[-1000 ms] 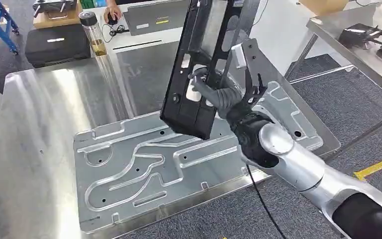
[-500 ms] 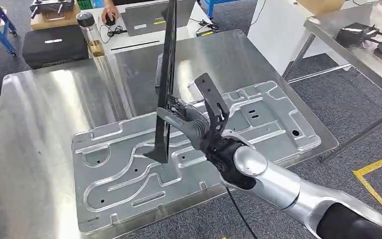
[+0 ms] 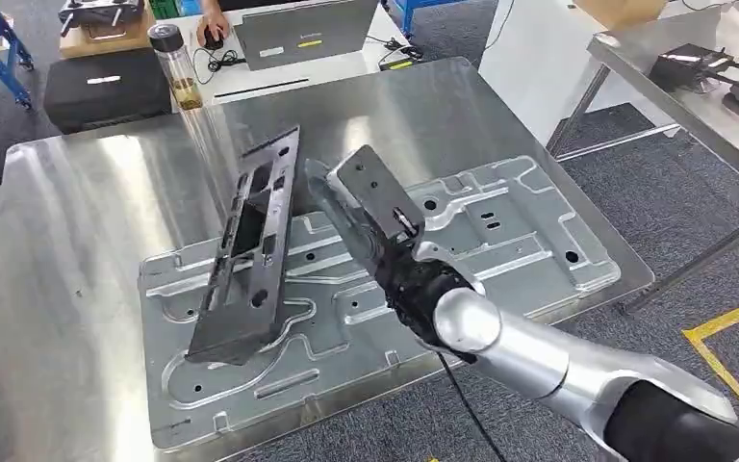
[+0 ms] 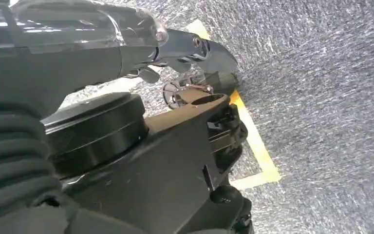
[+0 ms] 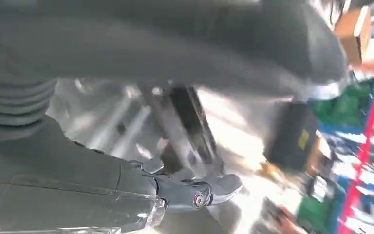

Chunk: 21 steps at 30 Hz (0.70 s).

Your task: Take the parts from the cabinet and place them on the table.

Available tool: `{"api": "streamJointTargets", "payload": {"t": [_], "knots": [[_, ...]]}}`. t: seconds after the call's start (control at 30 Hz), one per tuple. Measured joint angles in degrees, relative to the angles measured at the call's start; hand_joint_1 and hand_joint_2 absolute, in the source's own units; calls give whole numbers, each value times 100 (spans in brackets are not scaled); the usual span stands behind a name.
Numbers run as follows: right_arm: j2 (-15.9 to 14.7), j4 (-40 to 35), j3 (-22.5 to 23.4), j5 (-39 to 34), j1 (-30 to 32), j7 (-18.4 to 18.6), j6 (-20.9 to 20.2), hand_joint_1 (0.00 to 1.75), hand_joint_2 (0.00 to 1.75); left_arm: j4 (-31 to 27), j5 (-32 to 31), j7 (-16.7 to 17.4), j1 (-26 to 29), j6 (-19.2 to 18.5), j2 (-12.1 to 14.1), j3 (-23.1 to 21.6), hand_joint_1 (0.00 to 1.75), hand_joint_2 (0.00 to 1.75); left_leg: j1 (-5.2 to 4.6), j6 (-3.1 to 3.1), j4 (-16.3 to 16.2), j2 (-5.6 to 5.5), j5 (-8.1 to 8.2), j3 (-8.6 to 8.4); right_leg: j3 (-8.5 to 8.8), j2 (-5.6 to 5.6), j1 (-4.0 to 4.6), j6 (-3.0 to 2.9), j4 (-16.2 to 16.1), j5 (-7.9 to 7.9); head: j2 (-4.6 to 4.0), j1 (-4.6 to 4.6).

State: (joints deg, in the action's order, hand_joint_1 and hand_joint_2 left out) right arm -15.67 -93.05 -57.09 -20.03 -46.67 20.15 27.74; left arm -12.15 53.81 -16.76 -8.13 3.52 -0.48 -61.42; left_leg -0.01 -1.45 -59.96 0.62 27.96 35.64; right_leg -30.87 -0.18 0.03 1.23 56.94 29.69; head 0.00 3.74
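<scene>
A long black frame part (image 3: 245,255) with several cut-outs lies slantwise on the left half of the ribbed silver plate (image 3: 500,241) that rests on the steel table (image 3: 67,241). My right hand (image 3: 366,204) hovers just to the right of the part, fingers spread and holding nothing, a small gap between them and the part. In the blurred right wrist view the thumb (image 5: 195,192) sticks out free, with the black part (image 5: 190,124) beyond it. My left hand (image 4: 190,46) hangs over the grey carpet and holds nothing.
A clear tube with a black cap (image 3: 175,63) stands at the table's far edge. Behind it are a laptop (image 3: 303,29), a black case (image 3: 106,87) and a person's hand on a mouse (image 3: 214,24). Another steel table (image 3: 693,87) stands at the right, yellow floor tape (image 3: 731,322) below it.
The black part was upright in my right hand, then stood edge-on on the plate. It has now tipped over to the left and lies on the plate, and my right hand has let go.
</scene>
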Motion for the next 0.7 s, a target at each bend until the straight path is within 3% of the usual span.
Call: {"api": "streamJointTargets", "payload": {"t": [0.1, 0.4, 0.57, 0.7], "knots": [[15, 39, 33, 537, -268, 224, 42, 0, 0, 0, 28, -37, 0, -9, 0, 0, 0, 0, 0, -1, 0, -8, -1, -1, 0, 0, 0, 0, 1, 0, 0, 0], [-22, 57, 201, 847, -554, 383, 66, 0, 0, 0, 57, -46, 1, -7, 0, 9, 0, 0, 0, -3, -1, -54, -3, 1, 4, -14, -1, 0, 0, 1, 0, 2], [-212, -26, 238, 1895, -685, 803, -92, 0, 0, 2, 107, 16, 27, 11, 2, 42, 0, 0, 0, -3, -1, -76, -3, 0, 6, -25, -1, 0, -1, 1, 0, 7], [-537, -284, 426, 2831, -618, 1181, -354, 0, 0, 4, 304, 421, 104, 83, 15, 107, 0, 0, 0, -3, -2, -98, -3, 0, 8, -35, -2, 1, -2, 2, 0, 7]]}}
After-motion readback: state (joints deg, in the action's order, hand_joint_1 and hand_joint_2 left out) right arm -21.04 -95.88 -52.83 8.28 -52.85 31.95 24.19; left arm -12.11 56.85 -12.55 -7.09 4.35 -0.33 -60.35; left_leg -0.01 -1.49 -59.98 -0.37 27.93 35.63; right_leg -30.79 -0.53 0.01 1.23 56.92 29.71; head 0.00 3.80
